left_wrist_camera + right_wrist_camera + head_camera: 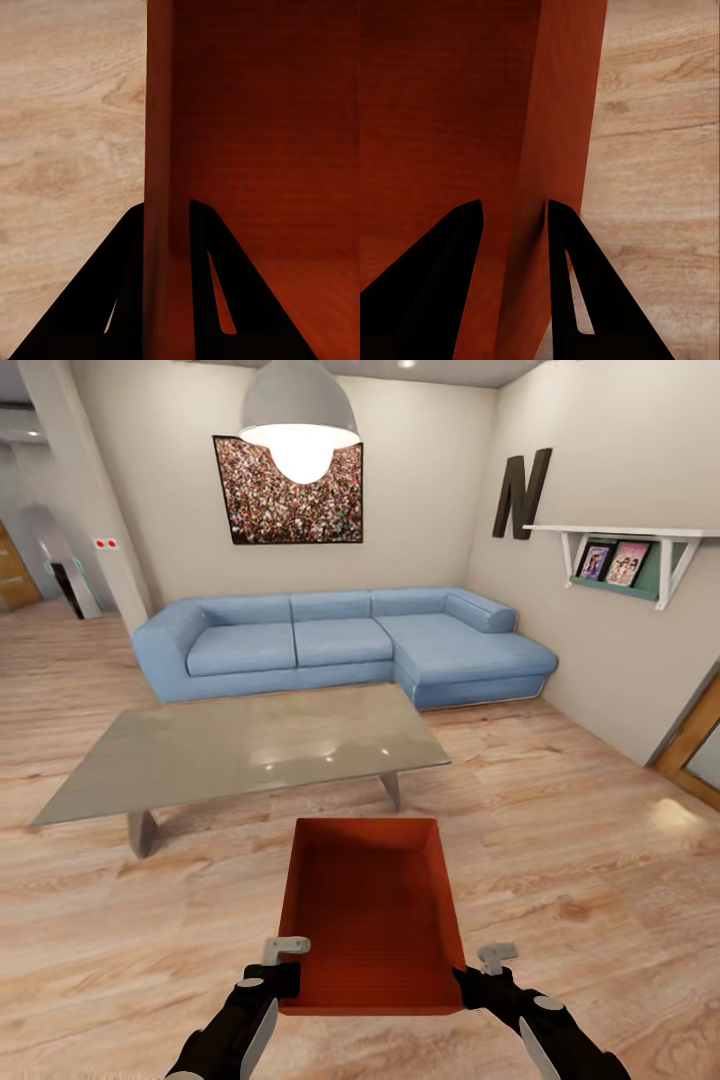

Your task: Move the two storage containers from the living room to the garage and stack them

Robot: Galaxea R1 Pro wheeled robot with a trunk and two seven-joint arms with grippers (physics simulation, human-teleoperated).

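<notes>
An orange-red storage container (368, 915) is held over the wood-plank floor (580, 840), near the glass coffee table (240, 750). The left gripper (166, 225) pinches its left wall, the right gripper (514, 225) its right wall. Its underside is hidden.

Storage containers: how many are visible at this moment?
1. The orange-red storage container is in front of the robot, just short of the glass coffee table, its side walls pinched by the left gripper and right gripper. The second may be out of frame.
</notes>
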